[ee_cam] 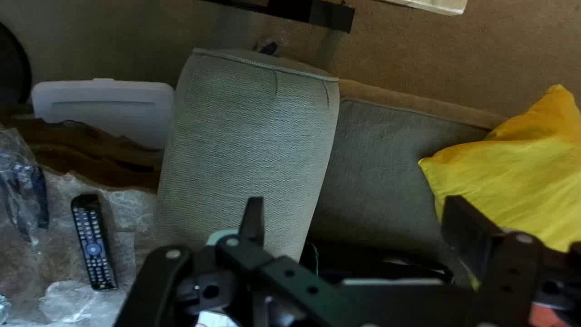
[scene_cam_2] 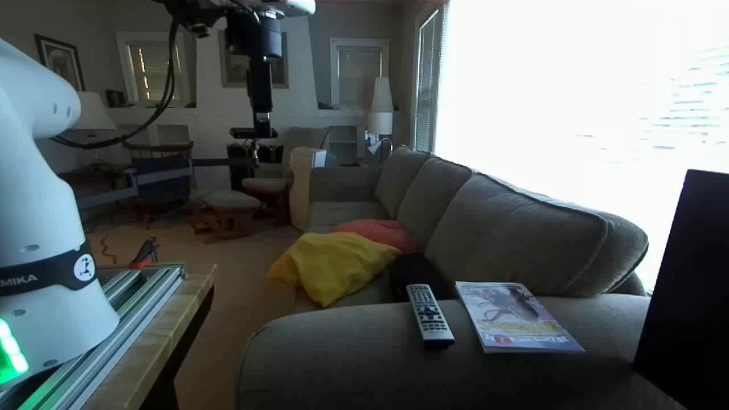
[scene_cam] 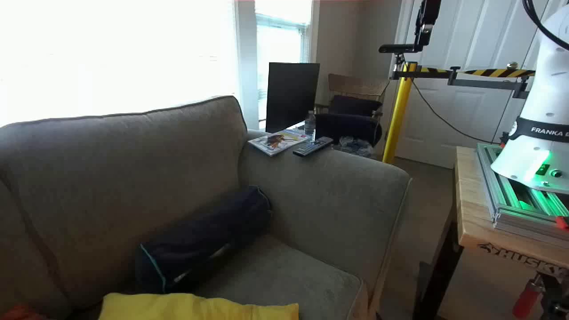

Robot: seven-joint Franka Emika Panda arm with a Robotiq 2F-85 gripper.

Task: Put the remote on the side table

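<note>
Black and jointed, the claw (ee_cam: 354, 200) hung higher than the rounded grey-fabric sofa arm (ee_cam: 247, 145), its fingers spread far apart and gripping nothing. On top of that arm lay a slim grey oblong remote (scene_cam_2: 431, 313) with rows of small buttons, just beside a flat, pale paper magazine (scene_cam_2: 515, 316). Off the arm's outer side, the cluttered brownish bench (ee_cam: 54, 254) bore crumpled clear plastic (ee_cam: 66, 299) and a second remote (ee_cam: 94, 243), black with a round blue pad. On the arm's inner side rested a yellow cloth cushion (scene_cam_2: 333, 265).
</note>
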